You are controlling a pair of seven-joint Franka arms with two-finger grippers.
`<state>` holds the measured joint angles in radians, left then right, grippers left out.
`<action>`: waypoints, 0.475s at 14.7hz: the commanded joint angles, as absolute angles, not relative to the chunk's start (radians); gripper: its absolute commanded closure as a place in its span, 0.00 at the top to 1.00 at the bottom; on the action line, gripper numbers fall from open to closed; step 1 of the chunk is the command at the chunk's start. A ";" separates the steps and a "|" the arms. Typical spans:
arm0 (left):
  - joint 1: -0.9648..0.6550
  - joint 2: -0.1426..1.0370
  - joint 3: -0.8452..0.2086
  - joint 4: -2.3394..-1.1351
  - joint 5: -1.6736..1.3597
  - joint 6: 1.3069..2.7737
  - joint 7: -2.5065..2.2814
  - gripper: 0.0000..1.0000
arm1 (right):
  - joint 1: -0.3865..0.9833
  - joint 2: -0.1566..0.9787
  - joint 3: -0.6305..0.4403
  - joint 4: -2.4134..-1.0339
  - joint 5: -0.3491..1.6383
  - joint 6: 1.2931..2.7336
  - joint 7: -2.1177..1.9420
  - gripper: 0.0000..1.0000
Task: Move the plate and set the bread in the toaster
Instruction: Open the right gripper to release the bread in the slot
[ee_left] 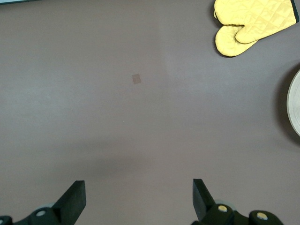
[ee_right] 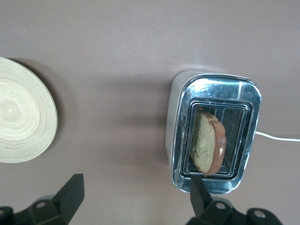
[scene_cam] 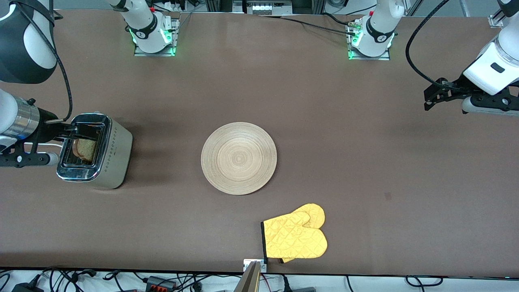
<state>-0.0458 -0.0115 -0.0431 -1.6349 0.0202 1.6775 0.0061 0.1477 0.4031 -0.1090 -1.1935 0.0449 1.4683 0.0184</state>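
The bread point(ee_right: 207, 144) leans in the toaster point(ee_right: 213, 136), seemingly half inserted, under the right end effector point(ee_right: 136, 197), both end effectors' fingers apart.

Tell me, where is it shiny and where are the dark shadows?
Right wrist view: the toaster has a shiny chrome top that glints, and a soft shadow lies beside it. Front view: a darker patch beside the toaster; green lights glow at both arm bases.
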 commanded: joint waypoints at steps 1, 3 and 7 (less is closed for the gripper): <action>-0.049 -0.005 -0.043 -1.609 0.006 1.657 -0.002 1.00 | 0.138 0.407 -0.107 -1.170 0.038 1.448 -0.006 1.00; -0.049 -0.005 -0.043 -1.609 0.006 1.657 -0.002 1.00 | 0.135 0.403 -0.109 -1.170 0.038 1.448 -0.005 1.00; -0.049 -0.003 -0.043 -1.609 0.006 1.658 -0.002 1.00 | 0.141 0.403 -0.112 -1.169 0.032 1.445 0.003 1.00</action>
<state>-0.0458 -0.0115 -0.0432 -1.6344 0.0202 1.6775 0.0061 0.1419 0.4027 -0.1108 -1.1887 0.0424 1.4652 0.0145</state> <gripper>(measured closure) 0.000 0.000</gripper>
